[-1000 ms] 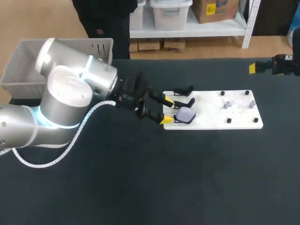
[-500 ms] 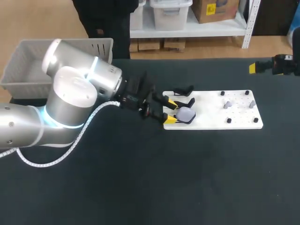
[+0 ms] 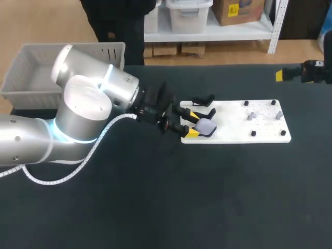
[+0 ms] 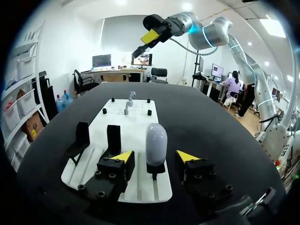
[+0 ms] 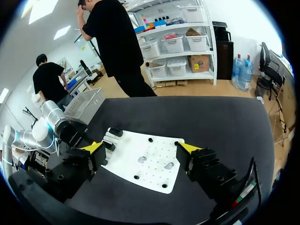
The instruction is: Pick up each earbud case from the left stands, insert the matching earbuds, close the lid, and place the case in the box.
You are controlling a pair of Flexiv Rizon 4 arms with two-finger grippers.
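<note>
Earbud case (image 4: 156, 140), pale, upright on its black stand (image 4: 154, 169) at the left end of the white board (image 4: 140, 117). Left gripper (image 3: 191, 124) level with it, arm stretched low across the table, fingers parted either side (a gap shows on both sides). Right gripper (image 5: 140, 149) raised near the far table edge, spread wide, holding nothing.

Earbuds (image 3: 250, 116) on board (image 3: 233, 133) too small to make out; right arm (image 3: 314, 71) beyond board cut off; box (image 3: 23, 72) partly behind left arm (image 3: 83, 109).
</note>
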